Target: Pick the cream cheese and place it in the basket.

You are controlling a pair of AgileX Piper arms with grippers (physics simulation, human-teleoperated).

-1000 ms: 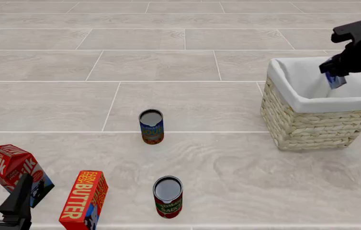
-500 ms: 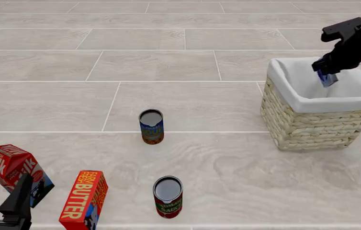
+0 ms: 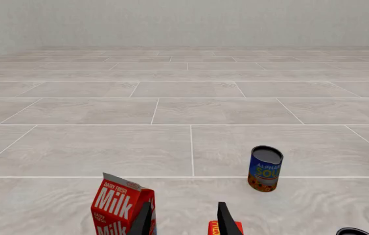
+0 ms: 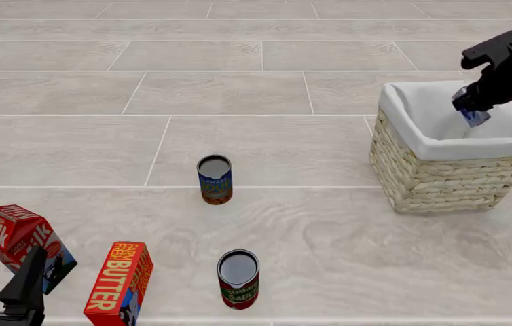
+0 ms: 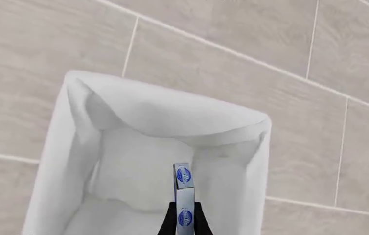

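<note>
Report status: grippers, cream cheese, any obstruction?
Right gripper shut on cream cheese, edge-on above the basket opening. Left gripper open, idle between milk carton and butter box. Nothing blocking the drop.

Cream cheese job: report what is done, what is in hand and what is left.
Done: the cream cheese is picked up and carried over the basket. In hand: the right gripper is shut on it, holding it above the white lining, as the right wrist view confirms. Left: lower or release it into the basket. The left gripper sits open by the milk carton.
</note>
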